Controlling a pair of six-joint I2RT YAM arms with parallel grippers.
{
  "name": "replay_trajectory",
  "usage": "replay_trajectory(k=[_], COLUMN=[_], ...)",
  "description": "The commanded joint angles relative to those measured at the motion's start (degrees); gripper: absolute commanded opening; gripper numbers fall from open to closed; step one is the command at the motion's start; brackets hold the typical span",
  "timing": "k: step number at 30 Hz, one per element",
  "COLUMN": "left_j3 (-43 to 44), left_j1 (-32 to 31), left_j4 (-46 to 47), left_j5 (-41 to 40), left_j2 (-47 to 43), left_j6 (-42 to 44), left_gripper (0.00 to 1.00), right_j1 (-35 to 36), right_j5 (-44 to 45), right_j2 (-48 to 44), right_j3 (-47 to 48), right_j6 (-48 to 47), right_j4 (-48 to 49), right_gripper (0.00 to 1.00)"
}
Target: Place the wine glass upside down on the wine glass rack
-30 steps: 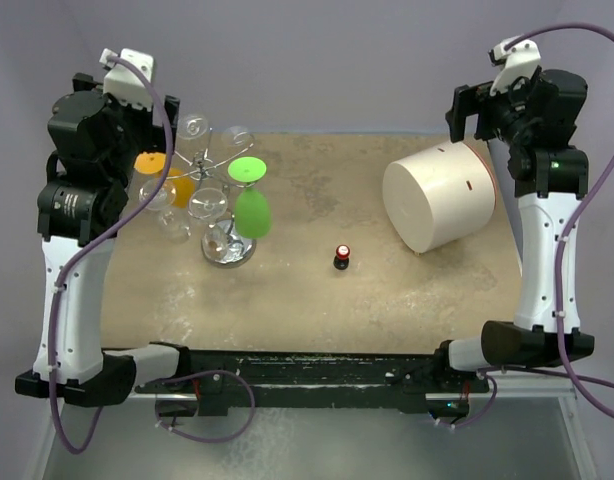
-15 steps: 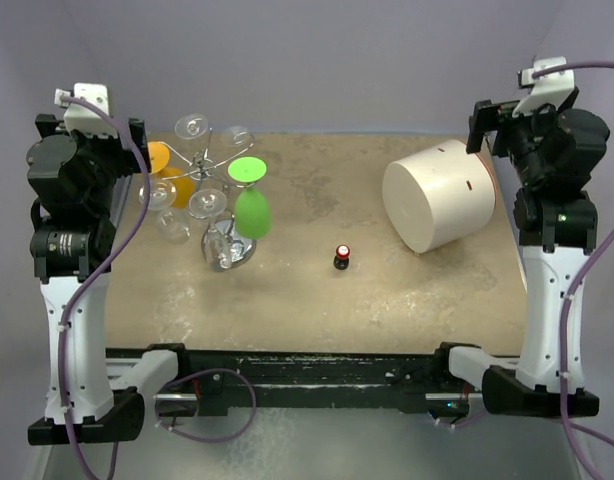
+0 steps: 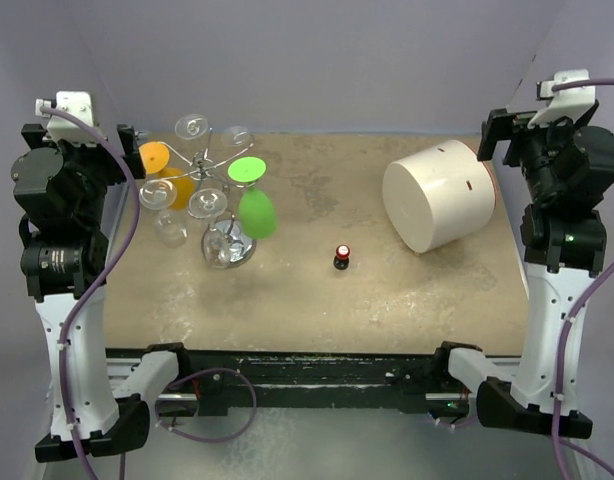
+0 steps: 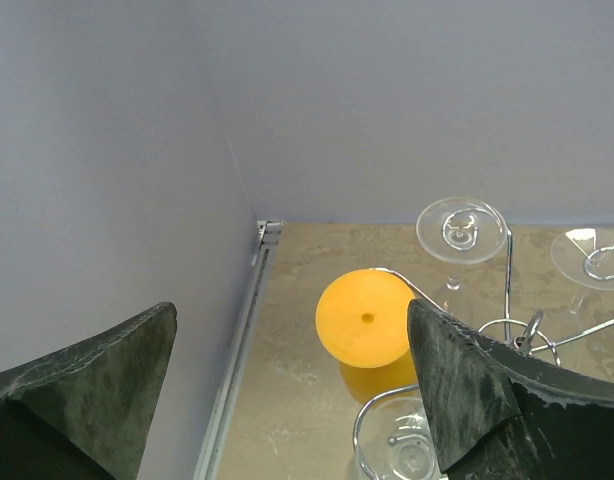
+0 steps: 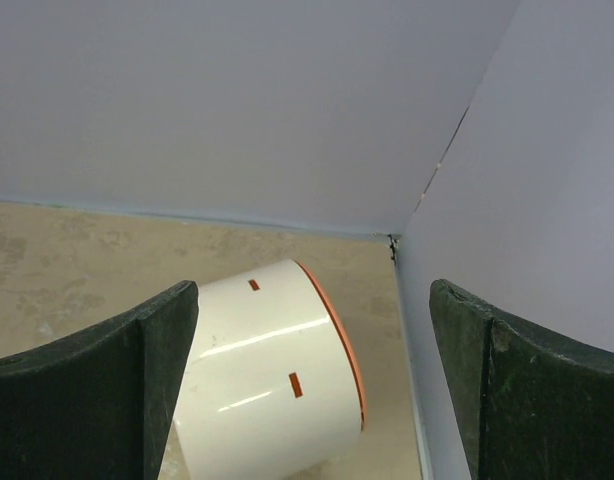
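Shiny wire wine glass rack (image 3: pixel 209 170) holds clear glossy glasses; the white cylinder (image 3: pixel 437 195) looks smooth, the table (image 3: pixel 387 290) mottled matt.

tan table (image 3: pixel 387 290), wine glass rack (image 3: pixel 225 255) left, tipped white cylinder (image 3: pixel 437 195) right, small red-capped object (image 3: pixel 341 256) between

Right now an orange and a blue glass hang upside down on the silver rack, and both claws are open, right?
Not blue: the top view shows a green glass. The orange glass also hangs upside down on the silver rack, and the left claw and right claw are open.
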Motion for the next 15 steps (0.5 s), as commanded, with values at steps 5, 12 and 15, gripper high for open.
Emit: replay_trajectory(k=[5, 12, 15], left_j3=[2.2, 6.2, 8.3], left_j1=[1.6, 2.0, 2.1], left_j4=[-3.3, -6.7, -8.3], left_j5=[2.9, 2.6, 3.3], left_j2=[-0.4, 1.0, 2.3], left_j6=[-1.3, -1.4, -0.5], left_gripper=[0.99, 0.99, 0.99], right_j1=[-1.6, -1.9, -2.1], right_j5=[-3.7, -2.1, -2.5], right_j2=[-2.0, -1.4, -0.7], right_j3=[2.2, 4.1, 5.9], right_j6=[0.5, 2.1, 0.6], right_j4=[-1.4, -3.2, -5.2], right_gripper=[1.0, 1.0, 1.0])
